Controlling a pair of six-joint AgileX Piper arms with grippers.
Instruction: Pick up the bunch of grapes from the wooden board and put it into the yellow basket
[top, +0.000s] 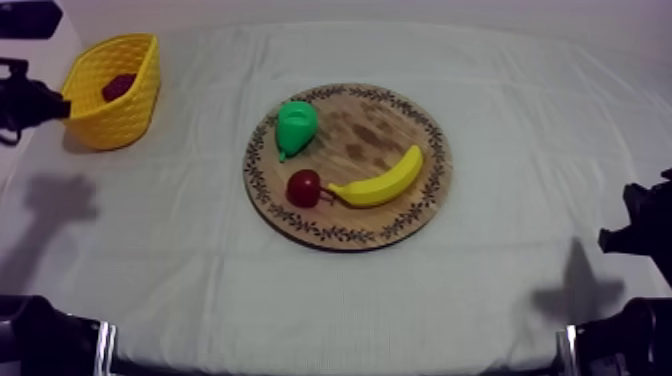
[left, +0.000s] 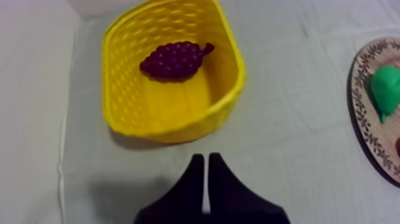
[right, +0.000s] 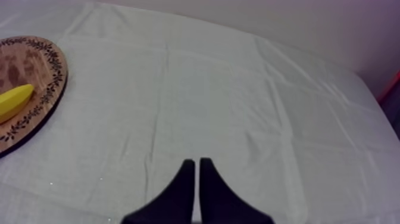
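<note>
Grapes lie in the basket, where they belong.
Left gripper and right gripper are closed together and empty: the job looks done.

The cloth is plain matt fabric, softly creased. The wooden board shows smooth grain inside a printed rim. The yellow basket is solid plastic with a molded weave pattern, faintly shiny. The bunch of grapes looks knobbly and matt; the banana, pear and small red fruit look smooth plastic.
</note>
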